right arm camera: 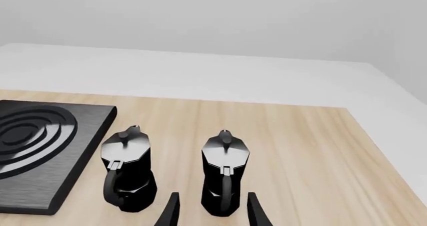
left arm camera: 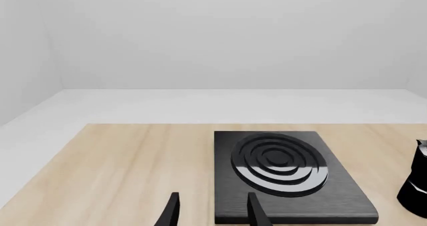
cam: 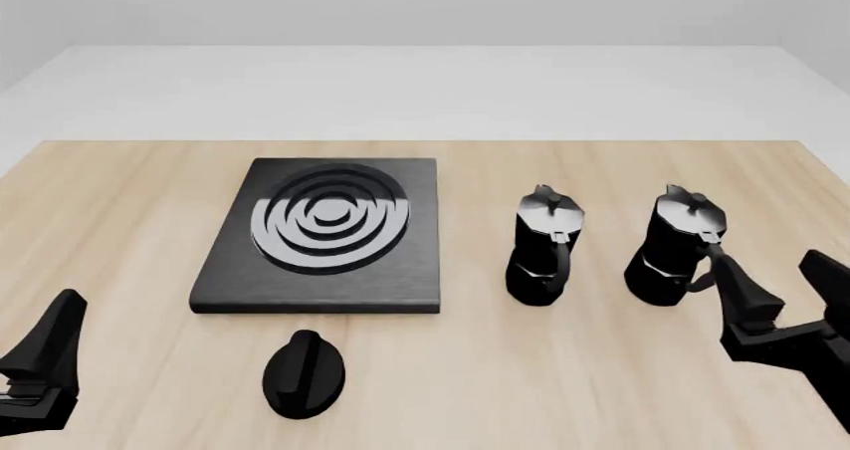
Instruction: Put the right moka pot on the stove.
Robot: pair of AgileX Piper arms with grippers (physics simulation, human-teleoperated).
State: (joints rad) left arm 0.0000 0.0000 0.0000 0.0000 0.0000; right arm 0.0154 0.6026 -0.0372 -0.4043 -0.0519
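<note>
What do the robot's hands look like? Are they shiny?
Both tools are plain matte black, not shiny. The left tool and the right tool each have two flat, pointed, wedge-shaped fingers. No cables, markings or coverings show.

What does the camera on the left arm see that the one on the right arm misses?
Only the left wrist view shows the whole stove with all its burner rings, seen past the left hand, plus bare table beside it. Only the right wrist view shows both pots whole: the right moka pot just ahead of the open right hand, and the second pot next to it. Both share the stove, cut off in the right wrist view, and a sliver of one pot at the left view's edge.
</note>
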